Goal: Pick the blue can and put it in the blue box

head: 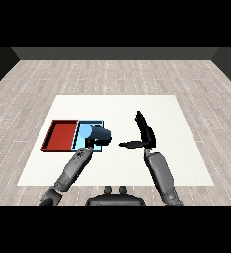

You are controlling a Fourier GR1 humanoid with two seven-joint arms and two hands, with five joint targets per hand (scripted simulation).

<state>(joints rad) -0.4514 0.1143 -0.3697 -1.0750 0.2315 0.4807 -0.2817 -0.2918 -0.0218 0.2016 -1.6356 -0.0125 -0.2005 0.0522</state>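
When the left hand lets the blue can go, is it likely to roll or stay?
The blue can, held tilted by the left hand over the light blue tray, looks round and smooth, so it may roll if released sideways. The tray's raised rim would probably stop it. It appears rigid, not floppy.

Red tray (60,135), light blue tray (83,129), blue can (98,134), white table (186,153), black hands.

One blue can (98,133), one red tray (60,136), one light blue tray (83,129), two hands, left hand (91,142), right hand (146,133), one white table (186,158)
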